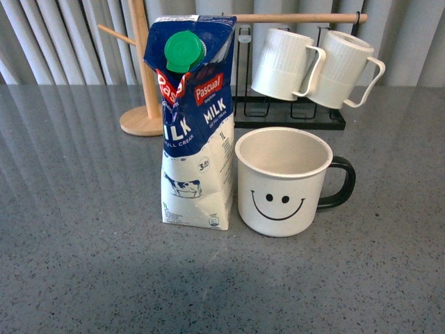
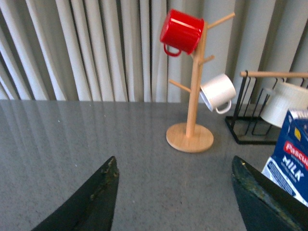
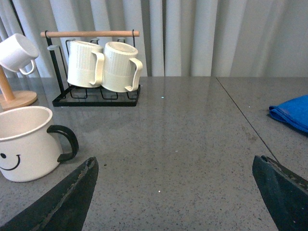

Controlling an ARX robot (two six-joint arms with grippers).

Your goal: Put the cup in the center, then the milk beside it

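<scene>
The cream cup [image 1: 283,181] with a black smiley face and black handle stands upright in the middle of the grey table. The blue-and-white milk [image 1: 192,122] carton with a green cap stands right beside it on its left, nearly touching. Neither arm shows in the front view. My left gripper [image 2: 175,192] is open over bare table, with the milk [image 2: 290,156] at the picture's edge beyond one finger. My right gripper [image 3: 175,192] is open too, nothing between its fingers, and the cup [image 3: 26,143] sits off to one side of it.
Behind stand a wooden mug tree [image 2: 191,96] with a red mug [image 2: 181,32] and a white mug [image 2: 217,92], and a black rack [image 1: 288,111] holding two ribbed white mugs [image 1: 316,66]. A blue cloth [image 3: 292,111] lies on the table off to the right.
</scene>
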